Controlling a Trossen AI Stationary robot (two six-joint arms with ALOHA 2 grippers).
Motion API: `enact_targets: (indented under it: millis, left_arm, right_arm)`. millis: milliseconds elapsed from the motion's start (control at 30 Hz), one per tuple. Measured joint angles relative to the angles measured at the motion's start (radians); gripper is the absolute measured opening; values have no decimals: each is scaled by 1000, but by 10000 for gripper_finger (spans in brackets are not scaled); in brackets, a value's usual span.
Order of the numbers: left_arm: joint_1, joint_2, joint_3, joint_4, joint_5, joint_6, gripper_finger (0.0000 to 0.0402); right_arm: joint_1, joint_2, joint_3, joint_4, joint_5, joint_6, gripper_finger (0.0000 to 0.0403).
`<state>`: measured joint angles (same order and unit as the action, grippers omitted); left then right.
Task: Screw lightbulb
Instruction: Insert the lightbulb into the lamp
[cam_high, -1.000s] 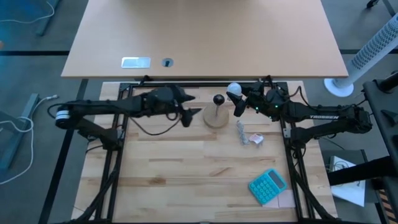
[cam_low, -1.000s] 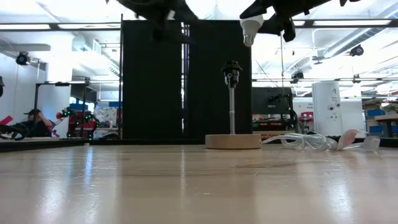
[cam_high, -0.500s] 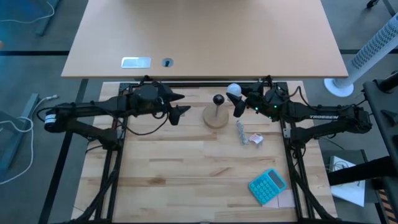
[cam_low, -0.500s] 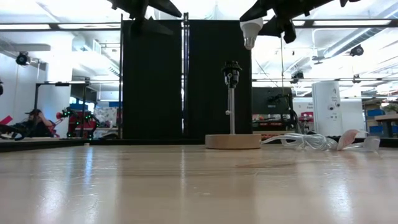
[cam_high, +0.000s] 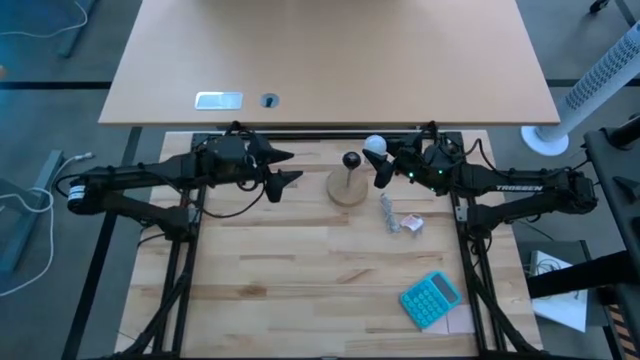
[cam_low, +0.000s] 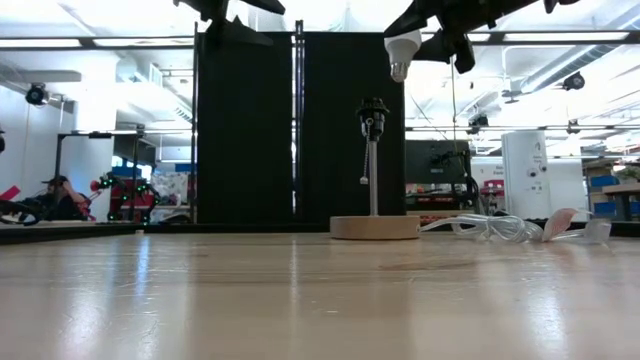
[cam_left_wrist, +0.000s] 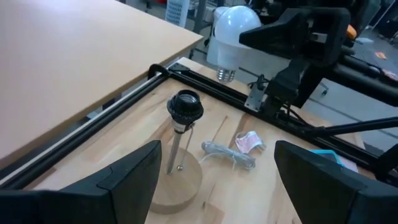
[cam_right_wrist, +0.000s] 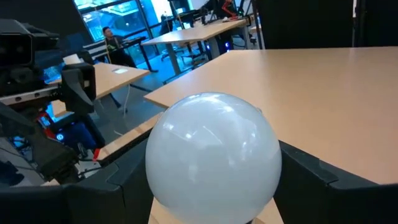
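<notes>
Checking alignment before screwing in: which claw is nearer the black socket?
Right. The right claw, gripping the lightbulb, sits just beside the socket; the open left claw waits farther off opposite.

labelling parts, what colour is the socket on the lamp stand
Black, on a thin metal stem above the tan wooden disc. The socket shows best in the left wrist view.

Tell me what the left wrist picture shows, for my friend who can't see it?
The right gripper holds a white lightbulb, screw neck down, in the air above and off to the side of a black socket on a thin post with a round wooden base. A clear wrapper lies nearby.
</notes>
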<state>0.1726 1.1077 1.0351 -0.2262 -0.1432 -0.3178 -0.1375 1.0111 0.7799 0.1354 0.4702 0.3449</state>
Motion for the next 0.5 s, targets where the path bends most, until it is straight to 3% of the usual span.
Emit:
enact_targets:
  millis: [267, 500]
  left_arm:
    - [-1, 2, 0, -1, 14, -5, 304]
    - [-1, 40, 0, 28, -41, -6, 304]
  right_arm:
    - [0, -1, 0, -1, -3, -12, 247]
    - [0, -1, 0, -18, -34, -35, 248]
